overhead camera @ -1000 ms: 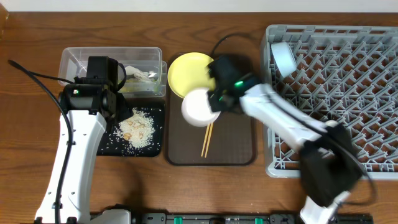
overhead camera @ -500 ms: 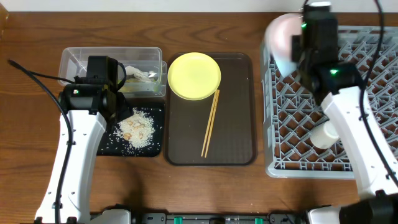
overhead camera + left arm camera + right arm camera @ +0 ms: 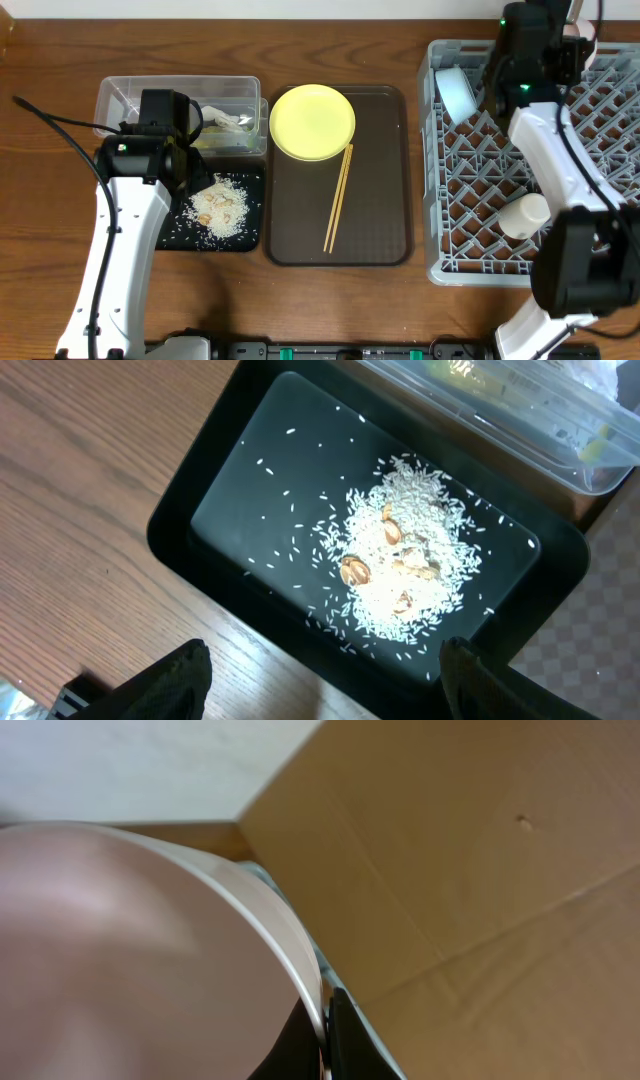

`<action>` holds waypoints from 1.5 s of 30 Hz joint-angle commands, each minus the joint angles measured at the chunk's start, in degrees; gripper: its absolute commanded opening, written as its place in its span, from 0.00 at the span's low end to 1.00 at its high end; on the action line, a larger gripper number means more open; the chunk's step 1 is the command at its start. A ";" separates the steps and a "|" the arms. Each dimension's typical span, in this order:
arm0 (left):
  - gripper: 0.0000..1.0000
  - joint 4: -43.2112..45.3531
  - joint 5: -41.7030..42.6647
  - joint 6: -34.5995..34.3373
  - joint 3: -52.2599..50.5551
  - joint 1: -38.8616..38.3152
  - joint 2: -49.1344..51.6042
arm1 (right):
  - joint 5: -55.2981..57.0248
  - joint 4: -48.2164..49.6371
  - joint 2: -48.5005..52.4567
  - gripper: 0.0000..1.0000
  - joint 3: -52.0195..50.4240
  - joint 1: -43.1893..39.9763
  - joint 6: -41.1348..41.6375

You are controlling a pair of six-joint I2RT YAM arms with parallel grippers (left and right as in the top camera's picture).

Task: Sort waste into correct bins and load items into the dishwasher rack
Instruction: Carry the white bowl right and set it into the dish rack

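Observation:
My right gripper is shut on the rim of the white bowl and holds it over the far edge of the grey dishwasher rack. The light blue bowl and the pale cup are in the rack. The yellow plate and the chopsticks lie on the brown serving tray. My left gripper is open and empty, above the black tray, which holds rice scraps. The clear tub holds the paper scrap and the yellow-green wrapper.
A brown cardboard surface fills the right wrist view behind the rack. A black cable runs across the wooden table at the left. The left arm stands along the table's left side.
My right gripper lifted the white bowl off the brown tray and carried it right and back, to the far side of the rack. The left arm has not moved.

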 commanded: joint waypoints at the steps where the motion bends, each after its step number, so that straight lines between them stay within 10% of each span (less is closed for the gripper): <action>1: 0.75 -0.28 -0.31 -1.14 0.50 0.24 -0.48 | 8.20 1.60 3.48 0.01 0.04 -0.79 -2.95; 15: 0.76 -0.26 -0.31 -1.11 0.50 0.24 -0.48 | 4.00 -0.09 10.69 0.01 0.02 1.88 -1.29; 33: 0.76 -0.28 -0.31 -1.11 0.50 0.24 -0.48 | -15.65 -24.33 8.20 0.02 0.02 6.71 24.76; 40: 0.77 -0.26 -0.31 -1.11 0.50 0.24 -0.48 | -33.86 -31.34 -2.29 0.60 0.02 7.19 26.23; 45: 0.77 -0.28 -0.31 -1.14 0.50 0.24 -0.48 | -49.88 -30.88 -11.26 0.68 0.02 9.35 26.23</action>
